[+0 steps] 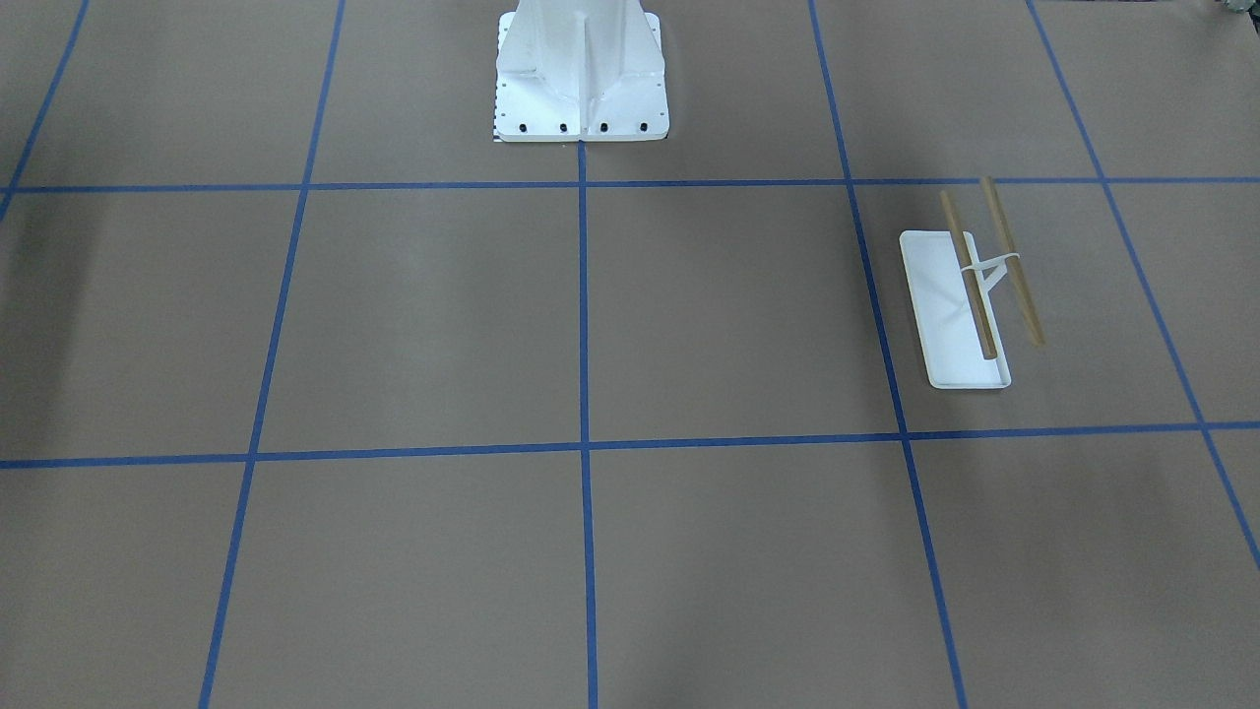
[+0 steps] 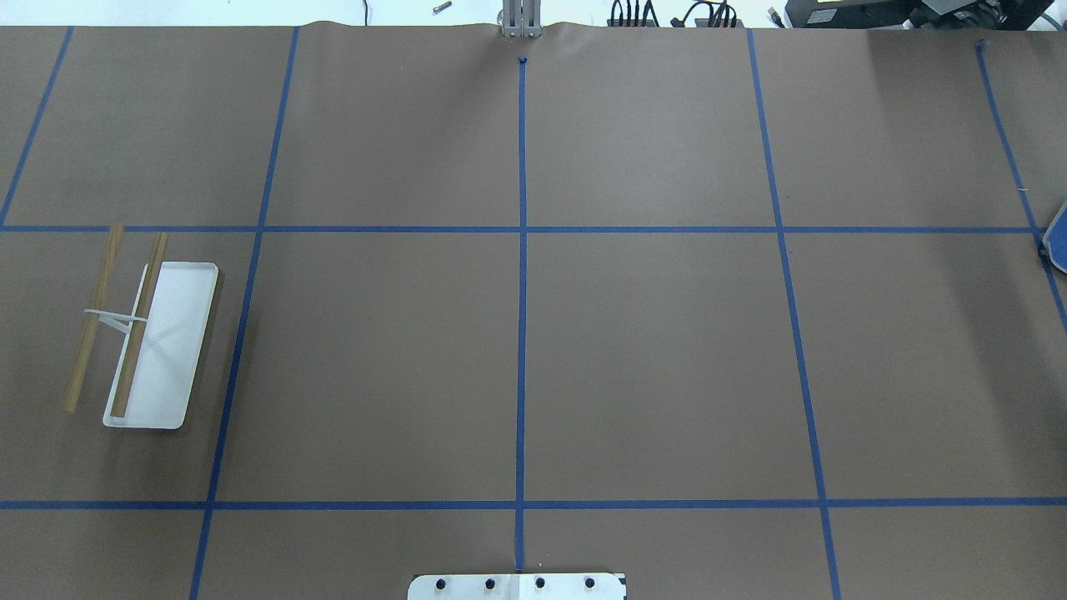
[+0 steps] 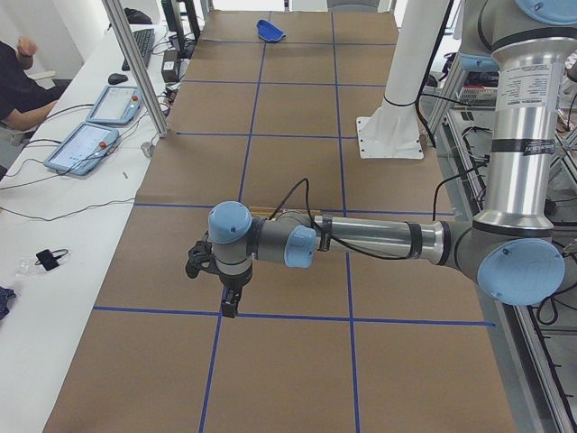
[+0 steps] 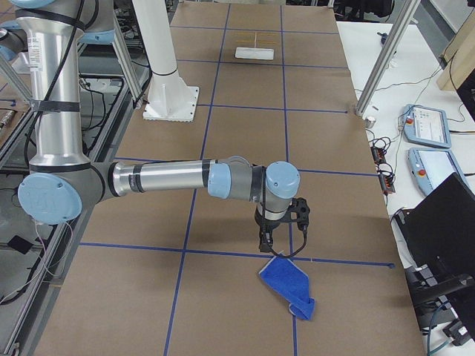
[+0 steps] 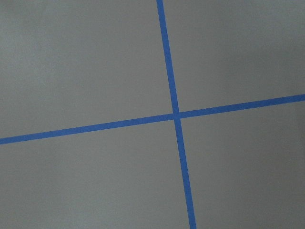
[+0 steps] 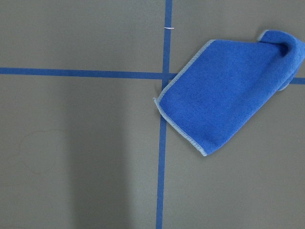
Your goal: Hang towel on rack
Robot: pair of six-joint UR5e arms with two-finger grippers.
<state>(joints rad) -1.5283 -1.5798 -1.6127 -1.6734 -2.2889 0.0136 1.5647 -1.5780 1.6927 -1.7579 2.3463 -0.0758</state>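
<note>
The towel (image 4: 288,285) lies bright-blue side up on the brown table, one corner folded over. It fills the upper right of the right wrist view (image 6: 224,90), and a sliver of it shows at the right edge of the overhead view (image 2: 1057,237). The right gripper (image 4: 265,243) points down just beside the towel's near corner; I cannot tell whether it is open or shut. The rack (image 2: 142,333) stands at the table's other end, with its white tray base (image 1: 945,325) and two wooden rods bare. The left gripper (image 3: 230,302) hangs above the table near the rack, state unclear.
The large white bolted pedestal (image 1: 581,74) stands at the robot's side of the table. Blue tape lines (image 5: 174,114) grid the brown cover. A side bench with tablets (image 3: 86,144), cables and aluminium posts (image 3: 135,63) runs along the far edge, and a person sits there.
</note>
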